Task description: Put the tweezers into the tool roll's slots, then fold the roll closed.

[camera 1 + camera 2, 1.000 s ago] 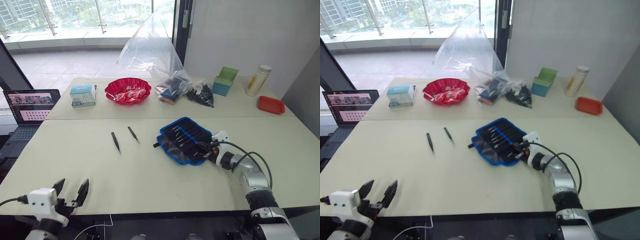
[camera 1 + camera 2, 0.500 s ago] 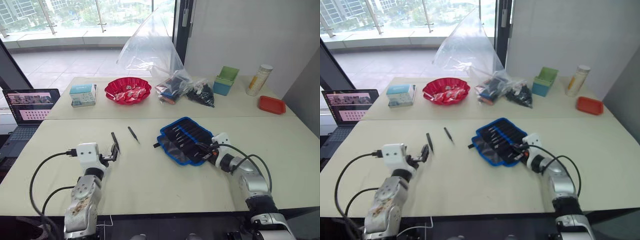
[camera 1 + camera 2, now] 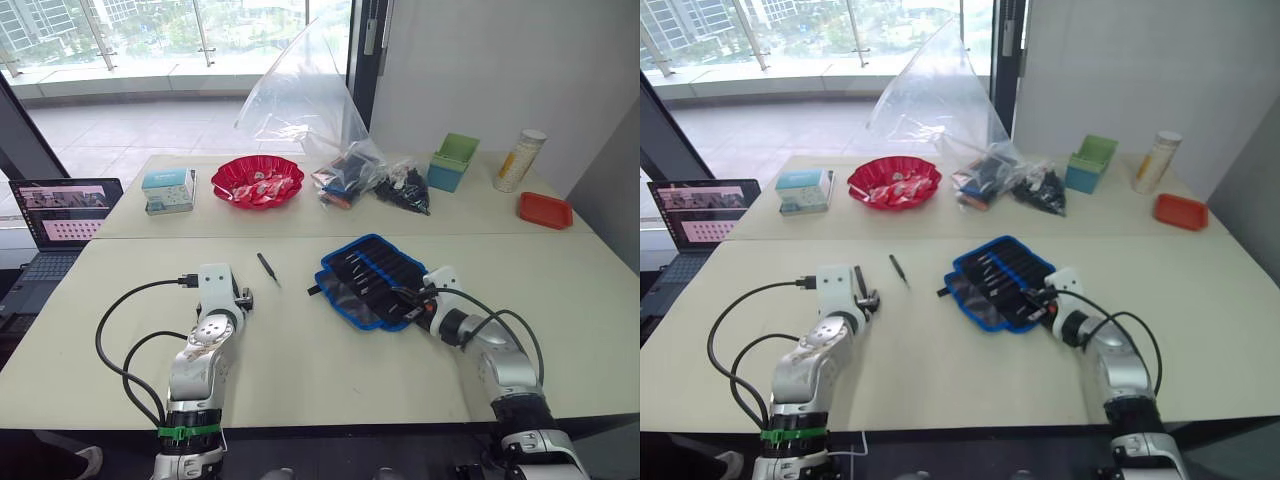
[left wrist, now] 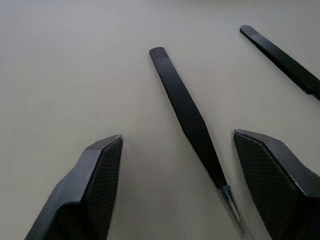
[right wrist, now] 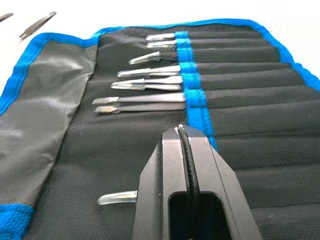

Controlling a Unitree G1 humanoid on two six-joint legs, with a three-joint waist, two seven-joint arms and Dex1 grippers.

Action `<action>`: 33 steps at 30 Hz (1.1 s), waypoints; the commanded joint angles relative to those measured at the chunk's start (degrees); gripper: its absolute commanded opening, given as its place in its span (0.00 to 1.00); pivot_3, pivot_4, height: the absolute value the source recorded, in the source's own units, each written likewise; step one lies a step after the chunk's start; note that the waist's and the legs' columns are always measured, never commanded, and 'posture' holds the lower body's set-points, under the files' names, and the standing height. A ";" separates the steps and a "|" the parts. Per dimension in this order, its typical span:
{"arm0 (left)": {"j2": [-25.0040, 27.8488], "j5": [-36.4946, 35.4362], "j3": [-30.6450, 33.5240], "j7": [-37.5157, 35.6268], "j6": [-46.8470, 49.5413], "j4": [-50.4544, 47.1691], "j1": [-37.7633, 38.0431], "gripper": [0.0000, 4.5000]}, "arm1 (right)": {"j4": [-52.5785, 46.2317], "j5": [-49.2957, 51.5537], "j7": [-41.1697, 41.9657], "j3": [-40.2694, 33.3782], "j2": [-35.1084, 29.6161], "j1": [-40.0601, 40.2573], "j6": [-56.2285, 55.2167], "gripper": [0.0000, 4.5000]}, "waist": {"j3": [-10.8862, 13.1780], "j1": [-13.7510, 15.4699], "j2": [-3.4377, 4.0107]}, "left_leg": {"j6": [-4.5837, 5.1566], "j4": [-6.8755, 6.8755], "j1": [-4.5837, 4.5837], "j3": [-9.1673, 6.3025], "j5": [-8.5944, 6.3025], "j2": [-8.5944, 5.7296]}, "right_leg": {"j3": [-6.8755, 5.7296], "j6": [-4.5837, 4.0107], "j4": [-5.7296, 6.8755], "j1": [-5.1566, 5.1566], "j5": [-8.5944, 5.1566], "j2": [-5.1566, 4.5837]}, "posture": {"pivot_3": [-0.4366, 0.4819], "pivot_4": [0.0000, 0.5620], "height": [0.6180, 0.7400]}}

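The tool roll point(image 3: 365, 262) lies unfolded on the near table, black with blue trim. Several tweezers with clear tip caps sit in its slots point(image 5: 235, 95). My right gripper point(image 5: 181, 131) is shut, its tips resting on the roll's inner face just below the blue band, at the roll's near right edge point(image 3: 410, 298). One loose black tweezers point(image 4: 185, 110) lies flat on the table between the fingers of my open left gripper point(image 4: 177, 135), untouched. A second loose tweezers point(image 3: 265, 267) lies just beyond, between my left gripper point(image 3: 243, 297) and the roll.
On the far table stand a red bowl point(image 3: 256, 181), a clear plastic bag point(image 3: 300, 90) over dark items, a green bin point(image 3: 452, 160), a canister point(image 3: 520, 160), a red tray point(image 3: 545, 210) and a small box point(image 3: 166, 190). A laptop point(image 3: 55, 215) sits at far left.
My left arm has come up from the table's near edge and reached forward, setting its open fingers around the nearer loose tweezers. The right gripper has stayed on the roll.
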 commanded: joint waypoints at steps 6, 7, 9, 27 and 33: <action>0.10 0.11 2.65 -0.32 2.11 3.62 -0.58 0.14 | -1.02 0.65 -0.12 -0.04 0.56 0.82 0.66 0.00 | -0.01 0.33 0.01 | -0.02 0.00 0.00 0.00 0.01 0.00 | 0.00 0.00 0.00 0.00 0.00 0.00 | 0.48 0.27 1.00; 0.73 0.09 3.30 -0.51 1.86 3.73 -0.66 0.07 | -1.06 0.65 -0.18 -0.01 0.63 0.86 0.68 0.00 | -0.01 0.42 0.01 | -0.04 0.00 0.00 0.00 0.02 0.00 | 0.00 0.00 0.00 0.00 0.00 0.00 | 0.48 0.27 1.00; 3.21 0.83 3.06 -2.07 -0.60 3.17 -0.43 0.01 | -1.07 0.60 -0.33 -0.02 0.71 0.89 0.68 0.00 | -0.01 0.57 0.02 | -0.06 0.00 0.01 0.00 0.04 0.00 | 0.00 0.00 0.01 0.00 0.00 0.00 | 0.48 0.27 1.00; 15.50 -13.51 -9.49 -37.12 -2.17 -6.21 -7.00 0.01 | -7.77 3.89 -1.21 -4.53 -0.84 1.59 -0.56 0.00 | 0.02 0.02 0.01 | -0.11 0.11 -0.92 -0.03 0.09 -0.04 | -0.02 -0.01 0.22 -0.95 0.02 -0.03 | 0.48 0.27 1.00; 16.53 -14.24 -17.19 -41.77 2.39 -5.59 -12.28 0.01 | -5.96 1.87 -2.20 -3.49 -1.36 2.60 -0.78 0.00 | 0.03 -0.73 0.00 | -0.11 0.08 -0.90 -0.03 0.09 -0.03 | -0.01 -0.01 0.28 -0.96 0.02 -0.01 | 0.48 0.27 1.00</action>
